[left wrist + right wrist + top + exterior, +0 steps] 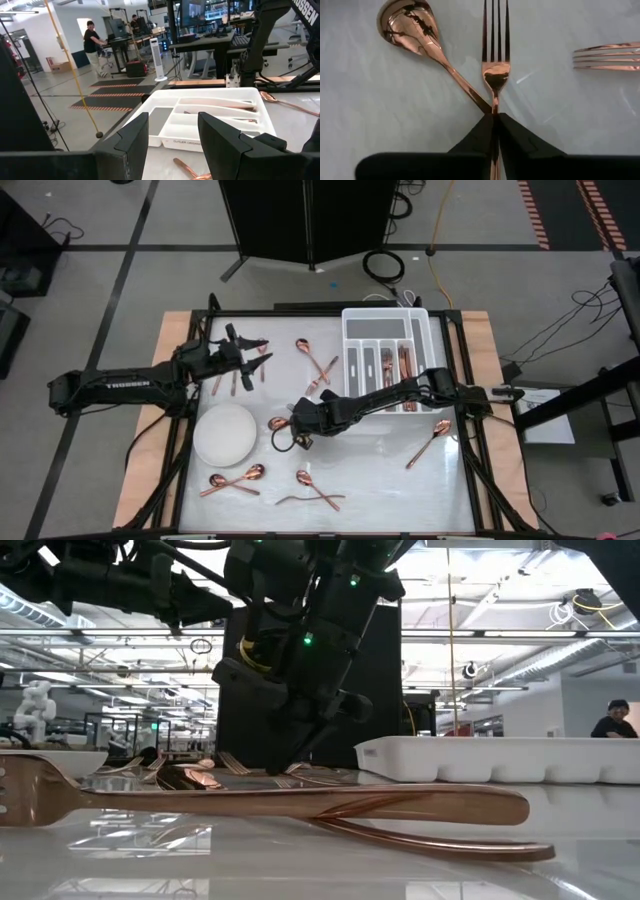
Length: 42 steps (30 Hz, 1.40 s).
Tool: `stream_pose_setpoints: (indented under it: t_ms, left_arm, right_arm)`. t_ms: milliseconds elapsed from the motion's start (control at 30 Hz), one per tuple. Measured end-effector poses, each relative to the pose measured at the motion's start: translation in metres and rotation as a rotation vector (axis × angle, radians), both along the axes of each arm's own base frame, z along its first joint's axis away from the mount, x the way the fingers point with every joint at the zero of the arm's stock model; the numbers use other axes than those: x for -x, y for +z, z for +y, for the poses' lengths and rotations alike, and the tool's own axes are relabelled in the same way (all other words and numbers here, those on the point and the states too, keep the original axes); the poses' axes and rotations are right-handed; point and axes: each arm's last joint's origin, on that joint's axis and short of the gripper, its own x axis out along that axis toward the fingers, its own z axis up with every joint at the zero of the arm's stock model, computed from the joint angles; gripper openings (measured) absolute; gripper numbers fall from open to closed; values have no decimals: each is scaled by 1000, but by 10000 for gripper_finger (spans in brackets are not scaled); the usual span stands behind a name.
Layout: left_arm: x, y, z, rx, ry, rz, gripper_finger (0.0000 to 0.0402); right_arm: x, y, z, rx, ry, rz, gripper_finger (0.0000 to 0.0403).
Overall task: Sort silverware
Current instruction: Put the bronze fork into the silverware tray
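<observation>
White glossy table [400,480], workshop behind.

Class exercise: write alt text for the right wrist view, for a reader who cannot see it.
The right gripper, its dark fingers pressed together, hovers just over the handle of a copper fork lying on the pale table. A copper spoon lies diagonally beside it, its handle running under the fingertips, and the tines of a second fork show at one edge.

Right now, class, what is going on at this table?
A two-armed robot is sorting copper silverware. The right gripper, at mid-table, is just over the handle of a fork that lies beside a spoon. The left gripper hangs open near the table's far left. The white tray already holds some pieces; others lie scattered around a white plate.
</observation>
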Motion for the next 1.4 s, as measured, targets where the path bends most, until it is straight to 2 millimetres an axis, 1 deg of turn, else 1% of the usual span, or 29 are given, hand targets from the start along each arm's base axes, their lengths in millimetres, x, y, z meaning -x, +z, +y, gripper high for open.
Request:
stream_pose_setpoints:
  t_ms: [133,267,333,467,567,667,833,967,1100,1400]
  left_arm:
    - [0,0,0,0,0,0,171]
    - [0,0,0,0,-1,0,171]
    - [0,0,0,0,-1,-1,171]
    - [0,0,0,0,-1,0,171]
    - [0,0,0,0,-1,-1,171]
    - [0,0,-1,1,-18,-1,171]
    - [0,0,-1,4,-46,-4,171]
    - [0,1,-1,7,-47,-9,171]
    - [0,1,-2,7,-47,-11,171]
    - [0,1,-2,7,-47,-9,171]
  right_arm:
    - [3,12,-1,0,29,-7,34]
    - [4,36,-3,0,34,-68,40]
    - [6,41,-3,-1,34,-67,42]
    - [11,39,4,-7,31,-34,51]
    - [14,35,12,-15,25,-5,67]
    - [16,26,15,-19,6,34,94]
    - [15,29,16,-16,-15,10,147]
    - [14,18,17,-30,-35,28,176]
    - [14,9,17,-38,-62,53,186]
    - [10,-8,15,-57,-133,57,184]
